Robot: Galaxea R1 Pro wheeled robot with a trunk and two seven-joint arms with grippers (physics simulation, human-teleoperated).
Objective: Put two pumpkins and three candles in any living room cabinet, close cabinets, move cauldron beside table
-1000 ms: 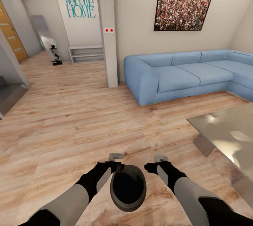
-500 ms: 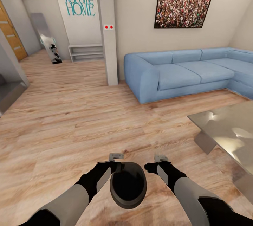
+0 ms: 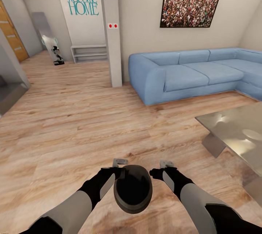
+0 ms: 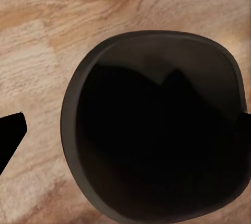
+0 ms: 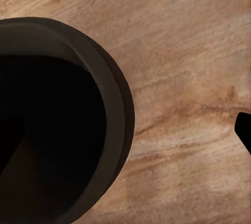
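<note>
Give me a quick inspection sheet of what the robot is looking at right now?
Surface: light wooden plank floor, bare around the robot.
Job's things: glossy black round cauldron between both arms, mouth up; glossy grey-brown low coffee table ahead to the right, apart from it.
Clutter: nothing seen.
Grippers: left gripper at the cauldron's rim; right gripper beside it; fingers' state unclear.
Cables: nothing seen.
Surroundings: blue corner sofa, speckled framed picture, teal Welcome Home lettering.
</note>
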